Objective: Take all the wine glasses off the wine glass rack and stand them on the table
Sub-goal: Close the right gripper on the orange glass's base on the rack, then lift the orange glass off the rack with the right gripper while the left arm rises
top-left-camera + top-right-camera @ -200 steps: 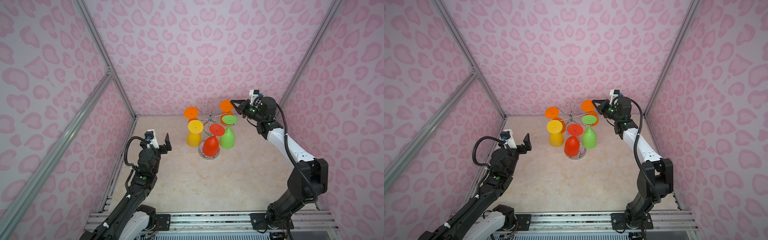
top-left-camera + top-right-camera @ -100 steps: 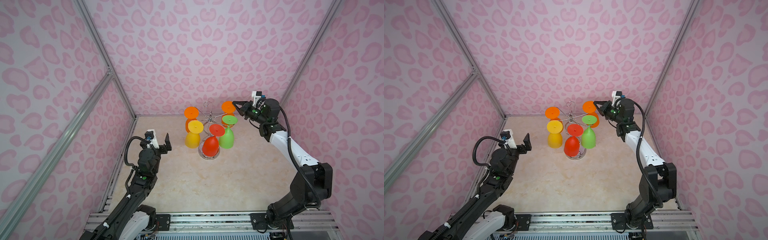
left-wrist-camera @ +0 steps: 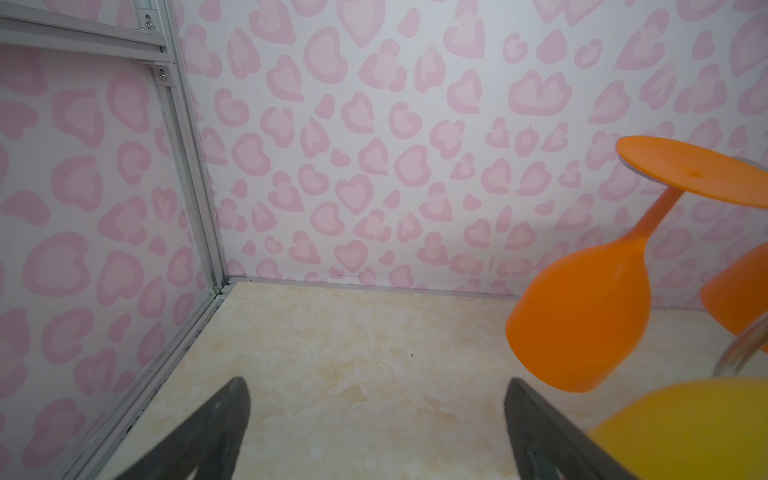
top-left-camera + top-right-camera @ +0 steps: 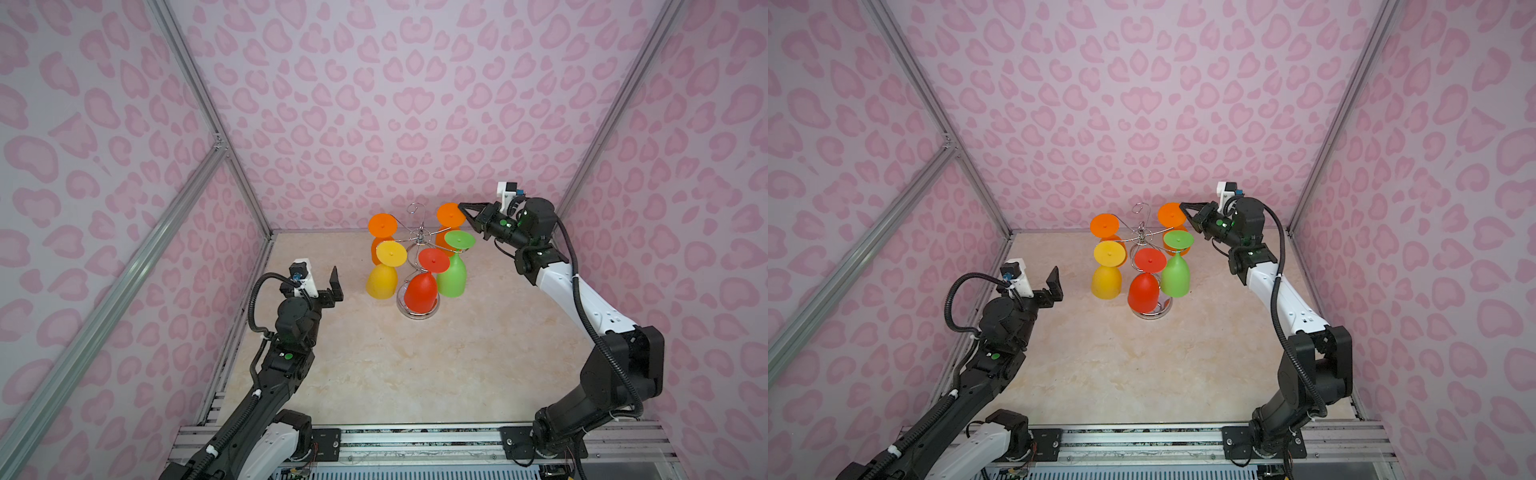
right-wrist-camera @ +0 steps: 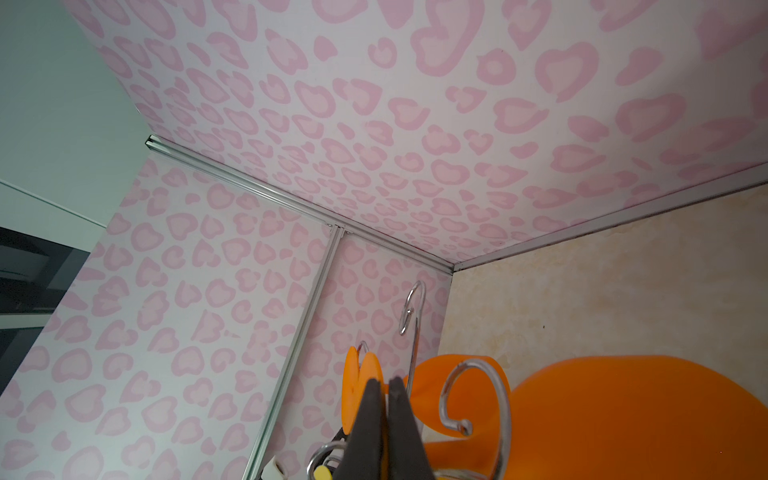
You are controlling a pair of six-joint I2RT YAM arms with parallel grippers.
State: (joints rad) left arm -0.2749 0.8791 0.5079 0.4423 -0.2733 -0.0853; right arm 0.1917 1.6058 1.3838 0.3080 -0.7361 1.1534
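Rack: we see the wine glass rack (image 4: 422,237) (image 4: 1142,237) standing at the back middle of the table (image 4: 415,374), its ring base resting on the marbled top.
Glasses: we count five hanging bowl-down from the hooks. These are the orange wine glass (image 4: 449,214) (image 4: 1170,214) at the back right, a second orange glass (image 4: 382,224) at the back left, and a yellow glass (image 4: 381,282), a red glass (image 4: 420,289) and a green glass (image 4: 452,279) across the front.
Right gripper: we find the right gripper (image 4: 462,206) (image 5: 384,386) clenched and raised to hook height. Its tips are at the rim of the orange wine glass's foot, and they nip the foot.
Left gripper: we see the left gripper (image 3: 376,399) released, jaws wide with nothing between them. It hovers left of the rack, near the yellow glass but apart from it.
Task's glass: we see it hanging on its hook.
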